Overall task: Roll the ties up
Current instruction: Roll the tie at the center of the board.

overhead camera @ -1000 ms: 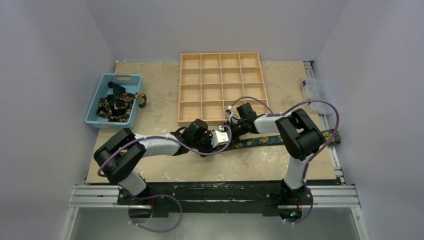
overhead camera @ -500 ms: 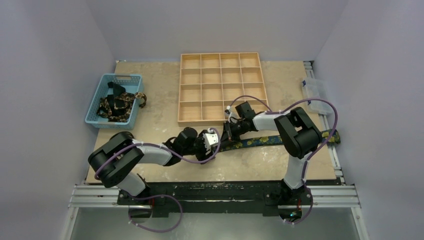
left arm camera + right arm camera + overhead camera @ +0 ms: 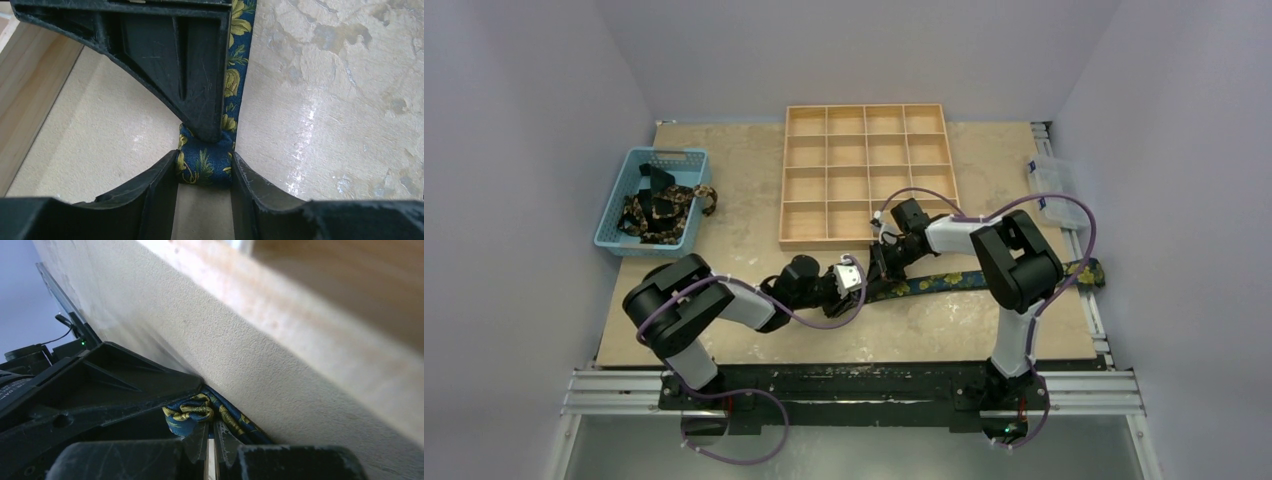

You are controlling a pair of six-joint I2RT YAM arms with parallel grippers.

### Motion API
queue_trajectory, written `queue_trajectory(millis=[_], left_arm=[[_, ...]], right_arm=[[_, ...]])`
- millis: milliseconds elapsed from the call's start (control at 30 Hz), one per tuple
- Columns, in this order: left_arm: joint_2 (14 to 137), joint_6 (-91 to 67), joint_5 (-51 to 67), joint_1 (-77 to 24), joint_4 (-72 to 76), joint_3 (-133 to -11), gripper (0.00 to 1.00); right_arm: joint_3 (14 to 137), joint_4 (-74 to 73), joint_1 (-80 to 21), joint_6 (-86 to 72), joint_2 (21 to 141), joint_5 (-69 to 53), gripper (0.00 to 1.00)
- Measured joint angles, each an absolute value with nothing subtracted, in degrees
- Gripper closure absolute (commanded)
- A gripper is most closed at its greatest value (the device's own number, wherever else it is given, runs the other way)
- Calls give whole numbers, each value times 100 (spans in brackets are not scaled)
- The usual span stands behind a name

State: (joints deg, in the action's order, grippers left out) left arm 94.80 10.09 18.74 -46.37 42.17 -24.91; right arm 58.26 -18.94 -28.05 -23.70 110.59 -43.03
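Note:
One tie [image 3: 969, 280], navy with a yellow-gold floral print, lies along the table in front of the wooden tray [image 3: 864, 175]. Its left end is wound into a small roll [image 3: 205, 167]. My left gripper [image 3: 204, 161] holds that roll between its two fingers, one on each side. My right gripper [image 3: 210, 432] is almost fully shut, its tips pinching the fabric at the roll [image 3: 187, 416]. In the left wrist view one right finger [image 3: 195, 75] presses down on the roll from above. In the top view both grippers, the left [image 3: 860, 280] and the right [image 3: 876, 272], meet at the tie's left end.
A blue basket [image 3: 629, 170] at the back left holds more ties [image 3: 659, 210]. The tray's front wall [image 3: 325, 315] stands just behind the grippers. A clear plastic box [image 3: 1056, 185] sits at the right edge. Purple cables hang along both arms.
The left gripper turned a little almost on the spot and its elbow swung. The right gripper moved a little to the left. The roll stays held between them.

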Motion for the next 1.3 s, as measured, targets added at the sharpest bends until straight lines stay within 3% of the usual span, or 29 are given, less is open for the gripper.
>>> queue_trajectory(millis=[133, 300, 367, 700, 967, 1133, 1267, 1300], left_arm=[[9524, 1146, 1981, -4637, 4171, -2561, 72], [9441, 1466, 1984, -4661, 3345, -2934, 80], [9380, 1610, 1927, -4692, 2888, -3131, 82], [9223, 1828, 1649, -4718, 1619, -3627, 83], [9223, 1820, 1625, -4731, 1424, -3719, 81], [9223, 1809, 1625, -4733, 1402, -3730, 81], [9223, 1800, 1632, -4733, 1363, -3730, 81], [9223, 1800, 1634, -4733, 1363, -3730, 81]], right_arm=[[5955, -2067, -2781, -2226, 11111, -4309, 99], [6018, -2187, -2768, -2169, 11080, -4300, 72], [6018, -2281, -2740, -2228, 10995, -4272, 66], [5382, -2106, -2480, -2827, 9931, -4139, 66], [5074, -1081, -2585, -3535, 10038, -4554, 60], [5186, -707, -2814, -3726, 10339, -4606, 68], [5242, -530, -2958, -3800, 10613, -4600, 98], [5242, -523, -2954, -3800, 10617, -4609, 100]])
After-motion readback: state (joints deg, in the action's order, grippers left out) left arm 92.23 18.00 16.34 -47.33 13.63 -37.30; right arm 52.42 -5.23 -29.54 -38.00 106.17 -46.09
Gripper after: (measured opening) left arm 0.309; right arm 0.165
